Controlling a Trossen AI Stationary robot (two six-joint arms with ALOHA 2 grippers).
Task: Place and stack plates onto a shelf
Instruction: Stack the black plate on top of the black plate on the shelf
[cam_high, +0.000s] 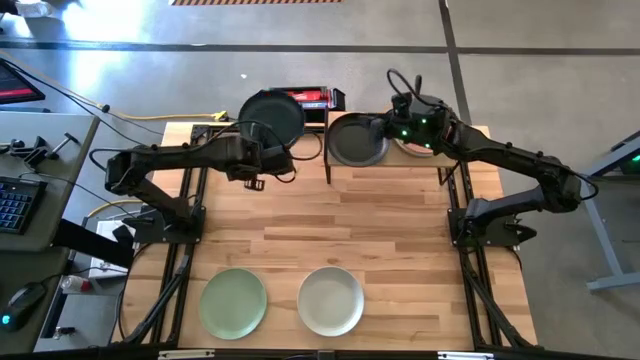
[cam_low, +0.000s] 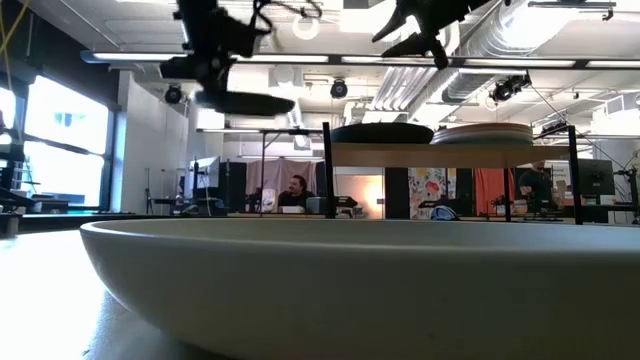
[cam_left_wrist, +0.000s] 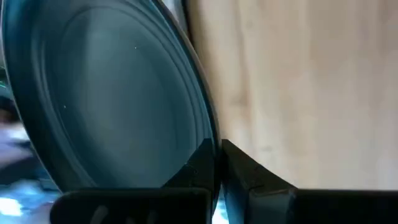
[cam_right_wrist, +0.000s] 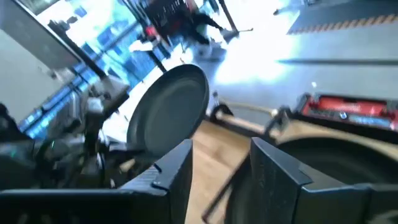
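Observation:
A black plate (cam_high: 272, 115) hangs lifted over the table's far left, with my left gripper (cam_high: 271, 150) shut on it; in the low view this plate (cam_low: 245, 101) shows edge-on and about level. On the shelf (cam_low: 430, 155) lies a second black plate (cam_high: 356, 140) beside a stack of pale plates (cam_low: 485, 133). My right gripper (cam_right_wrist: 221, 168) stands open just above the shelf's black plate (cam_right_wrist: 336, 168), with nothing between its fingers. A light green plate (cam_high: 233, 302) and an off-white plate (cam_high: 331, 300) rest flat near the table's front edge. My left gripper pinches the black plate's near rim (cam_left_wrist: 210, 134) between its two fingers, one on the upper face and one underneath. The fingers come from the table's near side, slanting down. The plate is lifted clear of the table and reaches away from the gripper toward the far edge.
A red-and-black box (cam_high: 312, 98) stands at the far edge, between the lifted plate and the shelf. The shelf's thin black posts (cam_low: 327, 170) rise at its corners. Bare wooden table (cam_high: 330, 215) lies between the arms. People sit in the room behind.

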